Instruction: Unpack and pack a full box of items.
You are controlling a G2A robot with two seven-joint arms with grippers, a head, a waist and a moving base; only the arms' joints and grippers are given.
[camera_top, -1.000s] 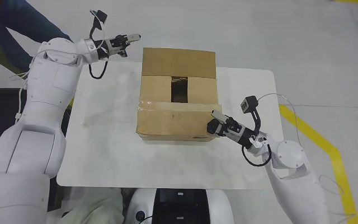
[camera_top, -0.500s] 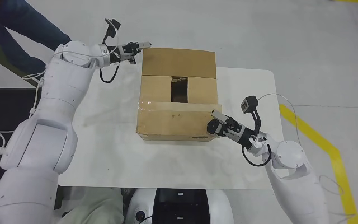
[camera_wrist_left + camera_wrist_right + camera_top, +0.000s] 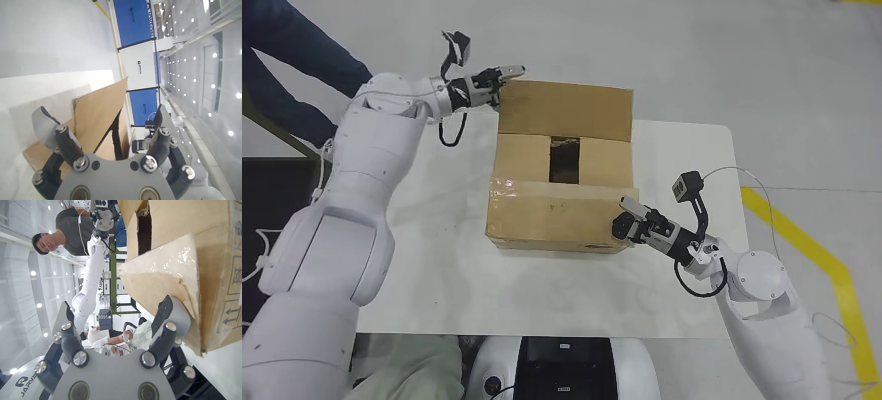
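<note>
I have swung my left claw [image 3: 512, 72] in from beyond the tabletop's [image 3: 432, 230] far left edge, up to the left corner of the box's far flap [image 3: 567, 108].

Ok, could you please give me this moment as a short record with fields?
Box: cardboard box on the white table
Far flap: raised open, on the far side
Near flap: taped, over the top's near half
Opening: dark gap between inner flaps; contents hidden
Left gripper: open, at the far flap's left corner
Right gripper: open, at the box's near right corner
</note>
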